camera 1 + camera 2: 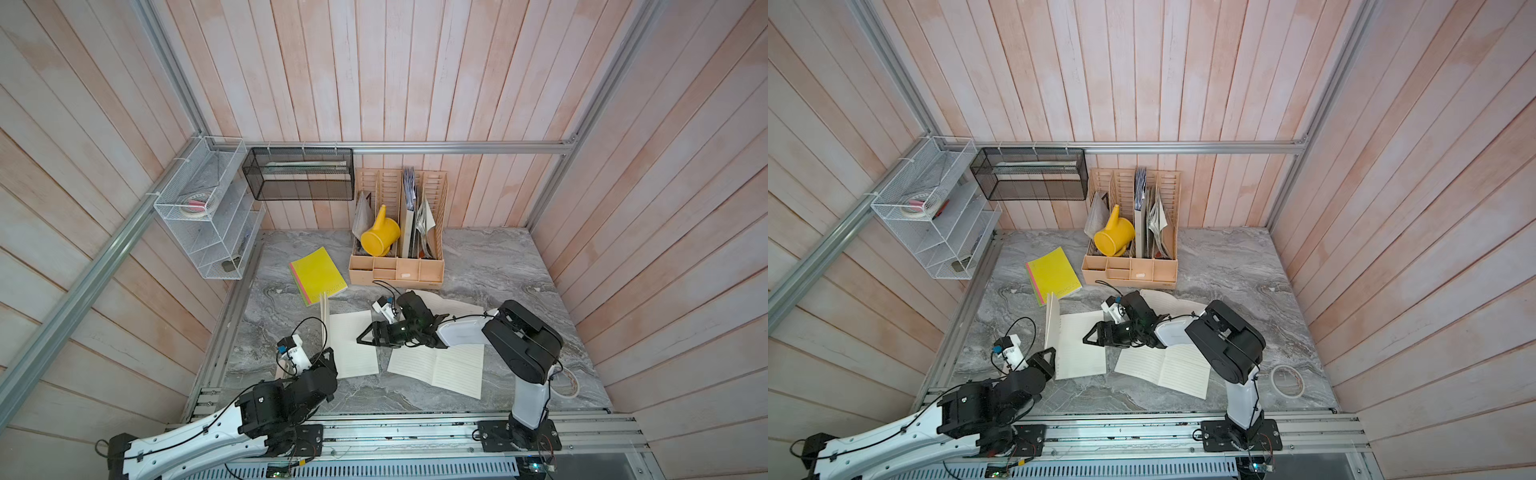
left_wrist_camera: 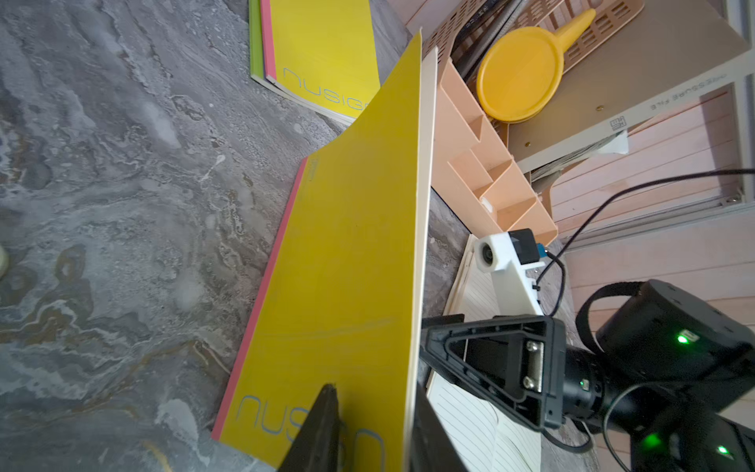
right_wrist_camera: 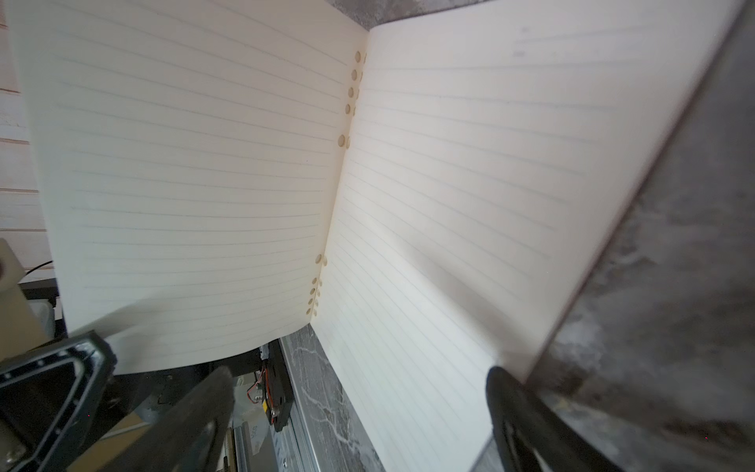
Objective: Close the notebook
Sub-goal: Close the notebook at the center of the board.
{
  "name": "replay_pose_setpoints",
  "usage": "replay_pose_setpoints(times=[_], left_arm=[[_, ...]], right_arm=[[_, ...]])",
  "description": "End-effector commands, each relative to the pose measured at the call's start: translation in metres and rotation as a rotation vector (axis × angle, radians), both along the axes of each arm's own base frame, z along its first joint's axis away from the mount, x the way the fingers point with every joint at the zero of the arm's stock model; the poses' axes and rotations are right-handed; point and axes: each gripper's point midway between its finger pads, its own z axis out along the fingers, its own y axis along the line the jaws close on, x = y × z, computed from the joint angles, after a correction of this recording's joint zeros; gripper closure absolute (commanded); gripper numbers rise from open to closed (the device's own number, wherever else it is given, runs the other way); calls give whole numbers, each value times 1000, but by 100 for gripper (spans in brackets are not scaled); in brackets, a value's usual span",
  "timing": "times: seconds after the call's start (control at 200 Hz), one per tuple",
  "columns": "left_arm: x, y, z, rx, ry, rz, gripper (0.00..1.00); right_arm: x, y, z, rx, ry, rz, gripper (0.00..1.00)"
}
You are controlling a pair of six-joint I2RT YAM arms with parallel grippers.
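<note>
Half done, by my judgement: notebook lies between the grippers, cover upright, facing page flat. Left gripper jaws narrowly parted astride the cover; right gripper wide, empty. To do: fold cover down.

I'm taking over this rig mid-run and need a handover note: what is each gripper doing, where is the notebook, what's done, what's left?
Left gripper: its jaws straddle the raised yellow-covered half of the open lined notebook. Whether they grip it is unclear.
Right gripper: open and empty, at the flat page's outer edge.
Done: the covered half stands about upright.
Left: move the right gripper clear, then probably fold that half down onto the flat page.
Second open lined notebook: lies beside it.
</note>
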Motion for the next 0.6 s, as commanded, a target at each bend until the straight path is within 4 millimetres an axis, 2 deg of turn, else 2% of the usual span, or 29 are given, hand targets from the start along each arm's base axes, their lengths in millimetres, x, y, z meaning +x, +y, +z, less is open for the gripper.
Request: replay_pose_setpoints(times=[0.0, 0.215, 0.41, 0.5, 0.595], left_arm=[[2, -15, 2, -10, -30, -58, 70], [6, -30, 13, -29, -75, -110, 66], [12, -56, 28, -137, -190, -199, 63], [18, -56, 26, -173, -204, -189, 63], [28, -50, 25, -128, -184, -187, 63]], right_arm=[[-9, -6, -21, -51, 42, 11, 2], [-9, -6, -20, -55, 36, 15, 2], [-9, -6, -19, -55, 33, 18, 2], [-9, -6, -18, -56, 29, 20, 2], [-8, -7, -13, -59, 16, 18, 2]])
